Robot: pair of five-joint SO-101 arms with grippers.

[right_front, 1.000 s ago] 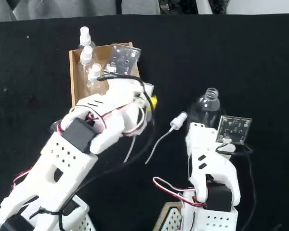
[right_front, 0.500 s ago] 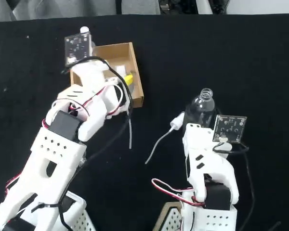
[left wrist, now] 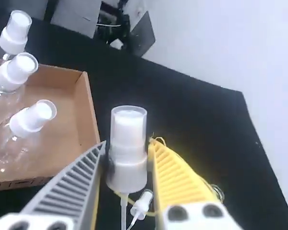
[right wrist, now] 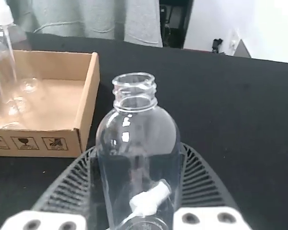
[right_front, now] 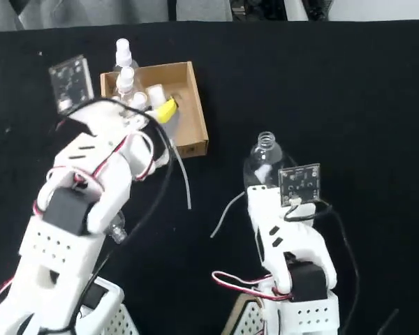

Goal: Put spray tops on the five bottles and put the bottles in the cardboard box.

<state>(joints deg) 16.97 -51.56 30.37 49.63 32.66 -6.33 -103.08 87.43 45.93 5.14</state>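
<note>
crowding the cardboard box (right_front: 197, 122) corner, capped bottles (right_front: 127, 78) stand beside the left hand (left wrist: 127, 153).

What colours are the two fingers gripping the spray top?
One finger is grey, the other yellow, either side of the spray top; clearest in the left wrist view.

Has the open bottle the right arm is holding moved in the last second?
Yes. The open bottle has shifted sideways toward the cardboard box, narrowing the gap between them.
</note>
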